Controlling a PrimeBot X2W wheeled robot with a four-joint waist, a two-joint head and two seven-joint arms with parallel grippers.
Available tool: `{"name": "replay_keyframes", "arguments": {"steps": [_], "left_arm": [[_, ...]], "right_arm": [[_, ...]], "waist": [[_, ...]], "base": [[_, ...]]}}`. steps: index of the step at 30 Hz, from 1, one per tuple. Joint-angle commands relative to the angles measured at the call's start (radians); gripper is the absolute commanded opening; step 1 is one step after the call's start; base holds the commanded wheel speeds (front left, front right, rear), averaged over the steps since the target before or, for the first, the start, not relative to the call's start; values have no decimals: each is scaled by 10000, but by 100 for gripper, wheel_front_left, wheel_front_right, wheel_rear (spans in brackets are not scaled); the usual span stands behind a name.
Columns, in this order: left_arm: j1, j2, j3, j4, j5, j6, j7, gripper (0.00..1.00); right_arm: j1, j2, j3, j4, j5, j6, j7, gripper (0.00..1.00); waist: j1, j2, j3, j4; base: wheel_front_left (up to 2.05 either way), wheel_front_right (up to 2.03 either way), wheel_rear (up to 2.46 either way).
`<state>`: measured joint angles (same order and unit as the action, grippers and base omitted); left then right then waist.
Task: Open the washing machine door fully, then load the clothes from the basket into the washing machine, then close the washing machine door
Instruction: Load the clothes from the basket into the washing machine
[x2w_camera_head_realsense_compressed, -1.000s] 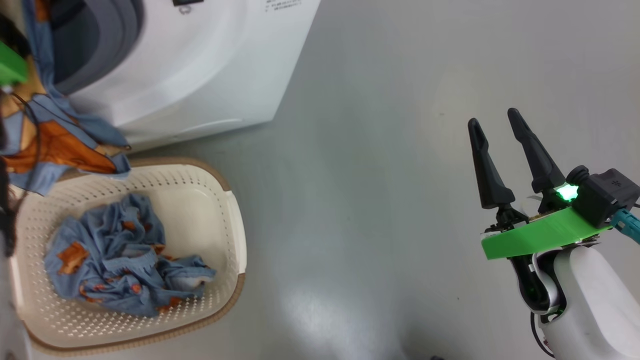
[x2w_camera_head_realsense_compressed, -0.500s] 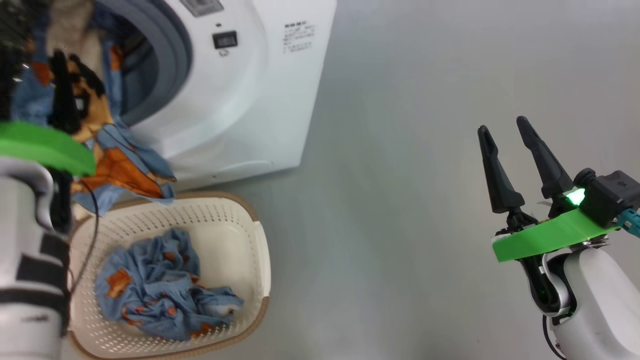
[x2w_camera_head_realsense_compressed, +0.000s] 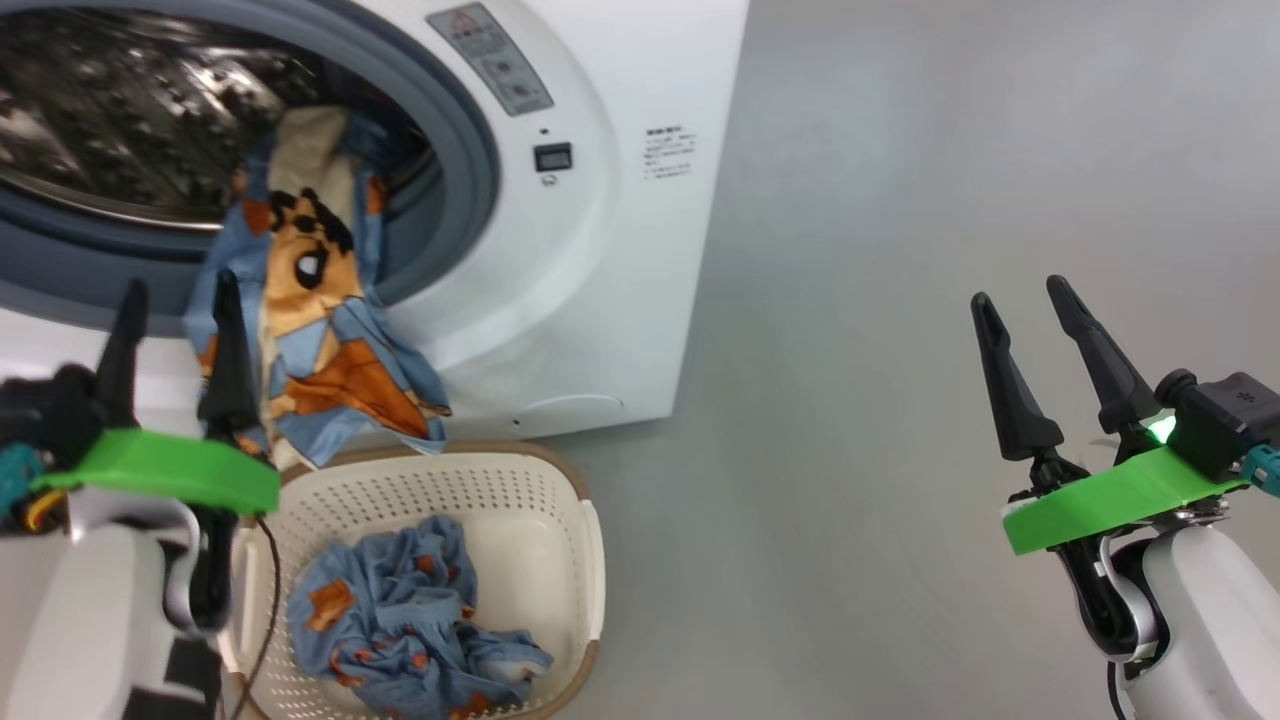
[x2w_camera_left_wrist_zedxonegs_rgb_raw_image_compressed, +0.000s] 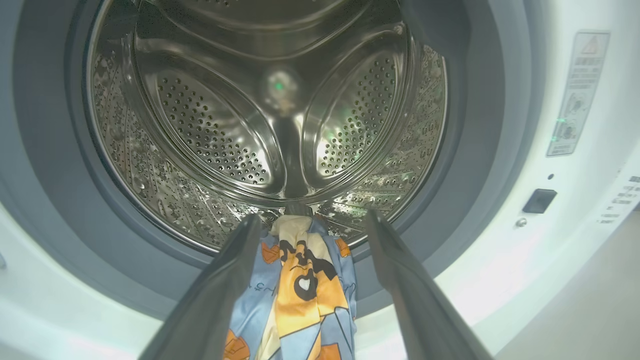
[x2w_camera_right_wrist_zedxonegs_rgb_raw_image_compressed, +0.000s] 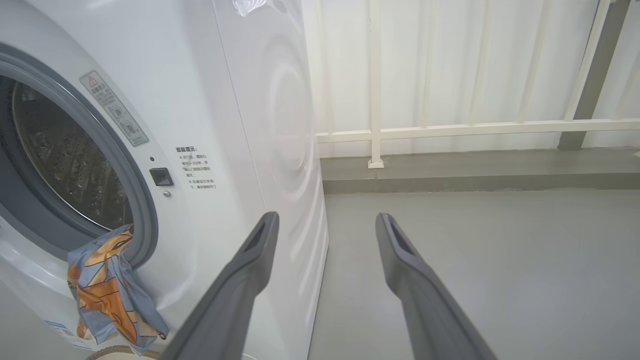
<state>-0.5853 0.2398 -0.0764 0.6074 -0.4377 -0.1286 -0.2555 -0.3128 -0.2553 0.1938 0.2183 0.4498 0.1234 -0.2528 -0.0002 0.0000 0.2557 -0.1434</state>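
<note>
The washing machine (x2w_camera_head_realsense_compressed: 600, 250) stands with its mouth uncovered; its door is out of view. One light-blue bear-print garment (x2w_camera_head_realsense_compressed: 320, 310) hangs from the steel drum (x2w_camera_left_wrist_zedxonegs_rgb_raw_image_compressed: 270, 115) over the grey gasket and down the front. My left gripper (x2w_camera_head_realsense_compressed: 180, 290) is open just left of that garment, which shows between its fingers (x2w_camera_left_wrist_zedxonegs_rgb_raw_image_compressed: 311, 222) without being gripped. More clothes (x2w_camera_head_realsense_compressed: 410, 620) lie crumpled in the cream basket (x2w_camera_head_realsense_compressed: 592, 560) below the machine. My right gripper (x2w_camera_head_realsense_compressed: 1020, 295) is open and empty, far to the right over the floor.
Grey floor (x2w_camera_head_realsense_compressed: 900, 200) stretches to the right of the machine. In the right wrist view a white railing (x2w_camera_right_wrist_zedxonegs_rgb_raw_image_compressed: 450, 130) and a low kerb run along the back. The hanging garment (x2w_camera_right_wrist_zedxonegs_rgb_raw_image_compressed: 110, 295) ends just above the basket rim (x2w_camera_right_wrist_zedxonegs_rgb_raw_image_compressed: 120, 352).
The head camera has swung toward the machine, bringing the drum mouth and my left arm into view. The garment stays draped over the gasket. My right gripper has risen a little.
</note>
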Motion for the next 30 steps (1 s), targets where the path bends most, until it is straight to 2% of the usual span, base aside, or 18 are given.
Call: {"name": "replay_keyframes", "arguments": {"steps": [1, 13, 30], "left_arm": [[387, 278, 358, -626, 6, -20, -62, 100], [2480, 63, 651, -2245, 78, -20, -62, 100], [4290, -184, 772, -3593, -24, 336, -40, 100]], "right_arm": [[226, -211, 170, -177, 196, 73, -90, 100], [627, -427, 129, -69, 347, 73, -90, 100], [937, -752, 142, -51, 446, 73, -90, 100]], "waist": [[2, 0, -522, 455], [2, 0, -1355, 766], [2, 0, -1855, 933]], "base": [[0, 0, 0], [0, 0, 0], [0, 0, 0]]}}
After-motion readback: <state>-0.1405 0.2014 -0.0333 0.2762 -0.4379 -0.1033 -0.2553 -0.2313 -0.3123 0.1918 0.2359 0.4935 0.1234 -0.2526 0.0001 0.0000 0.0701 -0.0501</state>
